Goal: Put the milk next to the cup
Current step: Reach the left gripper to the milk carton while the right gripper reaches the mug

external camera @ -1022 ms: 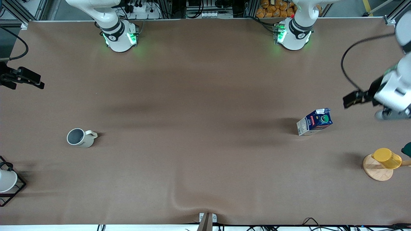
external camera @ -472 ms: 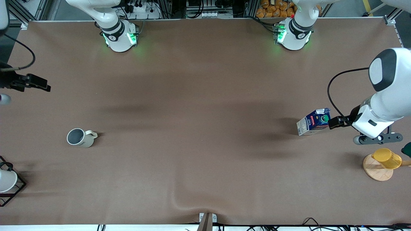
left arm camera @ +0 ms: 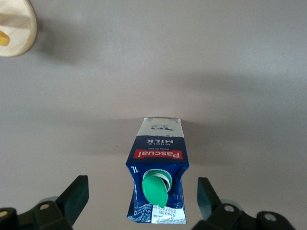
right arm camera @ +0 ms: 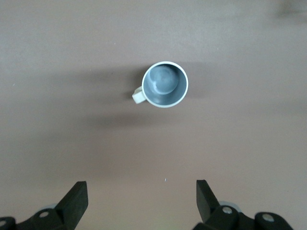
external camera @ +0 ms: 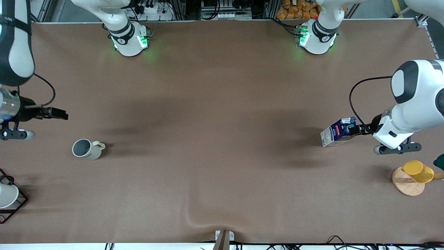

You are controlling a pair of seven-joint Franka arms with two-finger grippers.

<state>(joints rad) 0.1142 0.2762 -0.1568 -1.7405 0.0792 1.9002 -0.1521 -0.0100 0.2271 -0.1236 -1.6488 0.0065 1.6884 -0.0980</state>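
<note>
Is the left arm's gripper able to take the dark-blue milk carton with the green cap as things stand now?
Probably yes. The left gripper is above the dark-blue milk carton, fingers open with the green cap below them. The carton stands alone on the brown table; nothing blocks it.

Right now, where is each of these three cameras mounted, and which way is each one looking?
Front view: high across the table, facing both arm bases; shows the left gripper above the milk and the right gripper above the table near the cup.
Left wrist view: on the left arm's wrist, looking down at the milk below its open fingers.
Right wrist view: on the right arm's wrist, looking down at the cup; open fingers show.
Shared: front and left wrist views both show the milk.
</note>
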